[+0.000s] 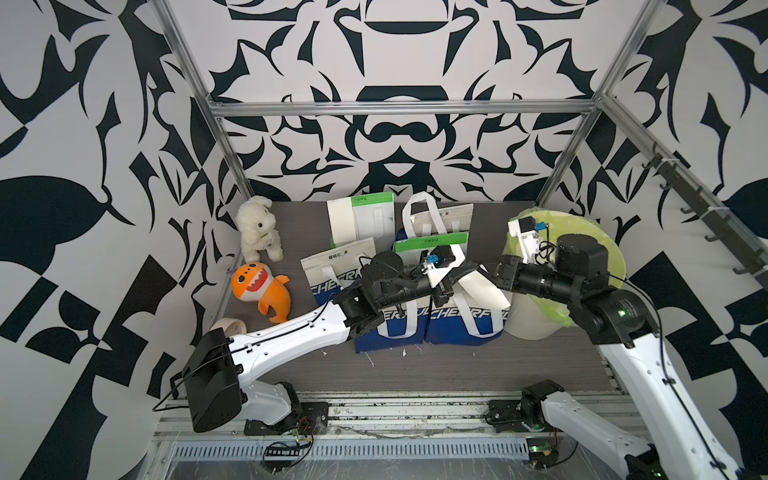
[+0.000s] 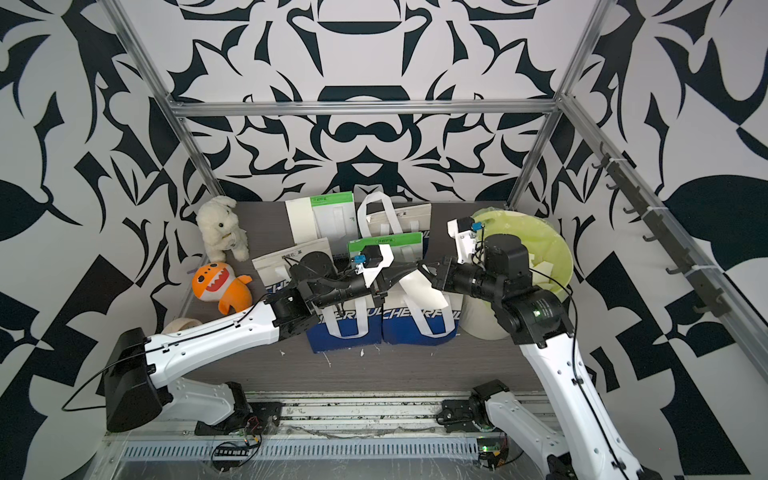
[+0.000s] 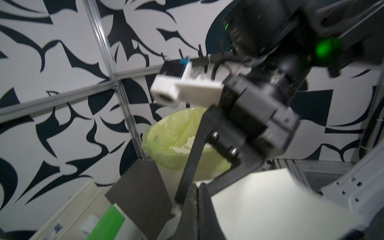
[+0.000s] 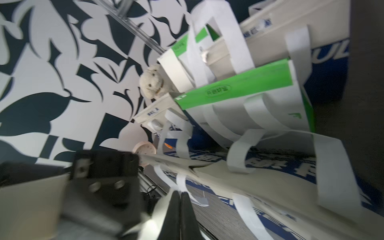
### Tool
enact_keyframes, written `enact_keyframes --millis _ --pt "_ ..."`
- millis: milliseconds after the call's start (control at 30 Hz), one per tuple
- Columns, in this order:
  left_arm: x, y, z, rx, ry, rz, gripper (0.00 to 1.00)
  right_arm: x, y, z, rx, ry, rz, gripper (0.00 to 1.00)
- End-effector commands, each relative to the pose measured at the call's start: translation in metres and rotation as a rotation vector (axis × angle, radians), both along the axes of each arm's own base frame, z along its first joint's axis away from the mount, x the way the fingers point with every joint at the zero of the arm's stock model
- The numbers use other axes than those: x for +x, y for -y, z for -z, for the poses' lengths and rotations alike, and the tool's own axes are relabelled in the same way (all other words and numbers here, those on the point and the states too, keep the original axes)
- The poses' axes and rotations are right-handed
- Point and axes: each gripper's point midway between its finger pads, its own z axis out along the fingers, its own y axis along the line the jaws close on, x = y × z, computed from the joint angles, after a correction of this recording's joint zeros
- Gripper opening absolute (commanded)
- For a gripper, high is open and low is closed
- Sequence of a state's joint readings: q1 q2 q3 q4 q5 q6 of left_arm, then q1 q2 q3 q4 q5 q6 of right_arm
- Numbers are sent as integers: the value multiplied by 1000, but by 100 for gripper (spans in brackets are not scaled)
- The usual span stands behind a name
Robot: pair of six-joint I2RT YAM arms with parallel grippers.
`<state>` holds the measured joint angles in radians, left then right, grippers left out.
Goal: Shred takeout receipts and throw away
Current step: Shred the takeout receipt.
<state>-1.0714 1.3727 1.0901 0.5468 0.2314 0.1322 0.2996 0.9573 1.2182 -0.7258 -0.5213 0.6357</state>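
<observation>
A cream-white takeout receipt (image 1: 488,293) hangs in the air above the paper bags, just left of the bin. My left gripper (image 1: 467,270) is shut on its upper edge from the left. My right gripper (image 1: 488,272) is shut on the same edge from the right, with the two sets of fingertips almost touching. In the left wrist view the left gripper (image 3: 197,199) pinches the receipt (image 3: 270,197). The right wrist view shows the right gripper (image 4: 179,199) closed on the receipt (image 4: 31,207). Another cream slip (image 1: 340,222) lies on a green-and-white bag at the back.
A white bin with a yellow-green liner (image 1: 582,232) stands at the right and holds torn paper (image 2: 540,266). Several paper bags (image 1: 457,328) fill the table's middle. A white plush rabbit (image 1: 257,226), an orange plush shark (image 1: 262,286) and a small round clock (image 1: 228,324) sit at the left. Paper scraps (image 1: 405,352) lie in front of the bags.
</observation>
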Motion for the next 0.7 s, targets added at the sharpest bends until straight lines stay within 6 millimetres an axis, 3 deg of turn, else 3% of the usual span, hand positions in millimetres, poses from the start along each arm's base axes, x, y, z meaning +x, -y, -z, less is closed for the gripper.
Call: enact_keyframes --millis 0,100,267,300,400,667 --pt "-32 -21 -63 -182 137 76 0 13 19 37 -144 -125 94 0" --pt "-35 -27 -66 -193 149 72 0 18 25 34 -189 -116 120 0" --pt "-31 -30 -66 -187 157 38 0 18 28 9 -195 -50 125 0" --pt "-35 -41 -77 -212 174 29 0 18 31 3 -206 -28 133 0" --pt "-35 -46 -81 -216 180 11 0 21 36 -13 -236 27 146 0" --pt "-41 -62 -94 -221 210 -11 0 45 64 -56 -404 184 229 0"
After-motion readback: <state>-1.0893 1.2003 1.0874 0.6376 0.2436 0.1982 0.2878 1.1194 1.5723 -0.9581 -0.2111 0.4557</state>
